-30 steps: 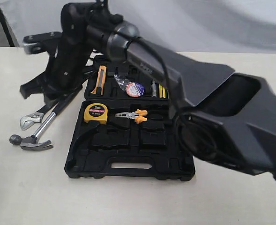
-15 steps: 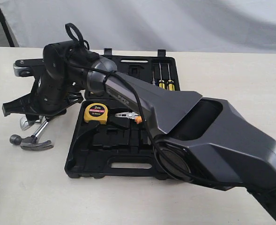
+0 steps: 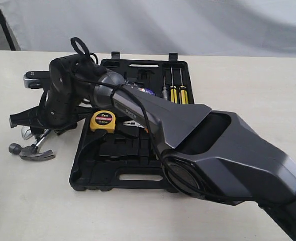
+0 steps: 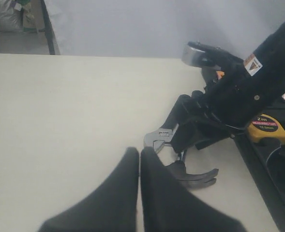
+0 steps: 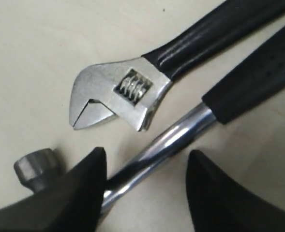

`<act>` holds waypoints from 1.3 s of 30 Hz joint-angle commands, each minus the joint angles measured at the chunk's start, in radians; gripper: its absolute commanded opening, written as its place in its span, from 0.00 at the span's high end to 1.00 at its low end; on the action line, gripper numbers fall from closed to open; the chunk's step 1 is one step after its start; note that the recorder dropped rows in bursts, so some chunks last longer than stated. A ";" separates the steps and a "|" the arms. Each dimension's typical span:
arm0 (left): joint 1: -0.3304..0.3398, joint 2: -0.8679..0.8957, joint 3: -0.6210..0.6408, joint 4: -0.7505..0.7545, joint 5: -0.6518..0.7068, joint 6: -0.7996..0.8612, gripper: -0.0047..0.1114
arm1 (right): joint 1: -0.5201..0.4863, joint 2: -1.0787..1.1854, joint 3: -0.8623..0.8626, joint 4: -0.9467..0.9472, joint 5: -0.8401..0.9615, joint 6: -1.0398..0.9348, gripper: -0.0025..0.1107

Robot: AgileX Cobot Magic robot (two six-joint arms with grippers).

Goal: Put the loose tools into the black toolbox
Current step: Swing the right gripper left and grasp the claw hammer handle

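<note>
The steel claw hammer (image 3: 32,152) and the silver adjustable wrench (image 3: 26,132) lie side by side on the table, left of the open black toolbox (image 3: 118,186). My right gripper (image 3: 39,129) has reached across and hangs low over them. It is open (image 5: 144,162), and the hammer's chrome shaft (image 5: 167,139) passes between its fingers (image 5: 84,186). The wrench head (image 5: 119,95) lies just beyond. The tape roll (image 3: 148,91) shows partly behind the right arm, in the toolbox's far half. My left gripper (image 4: 139,153) is shut and empty, held well above the table, away from the wrench head (image 4: 159,138) and the hammer claw (image 4: 196,175).
A yellow tape measure (image 3: 103,121) sits in the toolbox, with orange-handled pliers mostly hidden behind the arm. Yellow-handled screwdrivers (image 3: 174,93) lie in the far half. The big right arm (image 3: 203,145) spans the case. Bare table stretches left and in front.
The right arm swung from above the toolbox down to the left. Its open gripper now straddles the hammer shaft. The hammer head has shifted slightly left.
</note>
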 commanded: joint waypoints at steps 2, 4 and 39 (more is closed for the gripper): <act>0.003 -0.008 0.009 -0.014 -0.017 -0.010 0.95 | -0.001 0.030 0.010 0.018 0.083 0.021 0.82; 0.003 -0.008 0.009 -0.014 -0.017 -0.010 0.95 | -0.001 0.029 0.010 0.033 0.083 0.021 0.94; 0.003 -0.008 0.009 -0.014 -0.017 -0.010 0.95 | 0.088 -0.027 0.010 -0.217 0.140 0.017 0.53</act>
